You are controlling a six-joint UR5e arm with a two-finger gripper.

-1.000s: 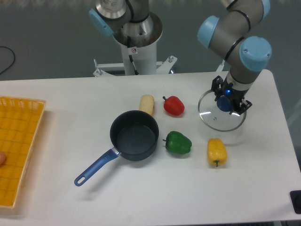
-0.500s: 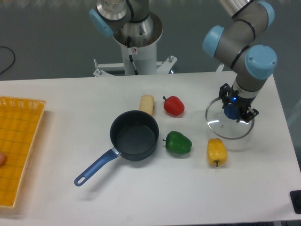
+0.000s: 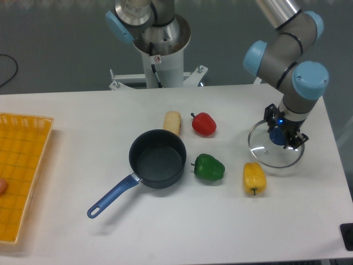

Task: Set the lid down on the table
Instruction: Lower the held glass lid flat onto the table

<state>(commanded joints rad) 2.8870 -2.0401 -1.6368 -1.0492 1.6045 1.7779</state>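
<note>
Gripper (image 3: 284,134) pinched the dark knob of the lid (image 3: 275,149), held level and low near the table's (image 3: 83,110) right edge, apparently for a flat set-down beside the yellow pepper (image 3: 254,177).

We take the saucepan (image 3: 158,158) as mid-worktop (image 3: 182,226): its handle runs to seven o'clock, the corn (image 3: 172,122) at one, two peppers (image 3: 203,124) (image 3: 209,167) between one and three, the third pepper (image 3: 254,178) and lid (image 3: 274,149) beyond, the tray (image 3: 22,171) at nine.
</note>
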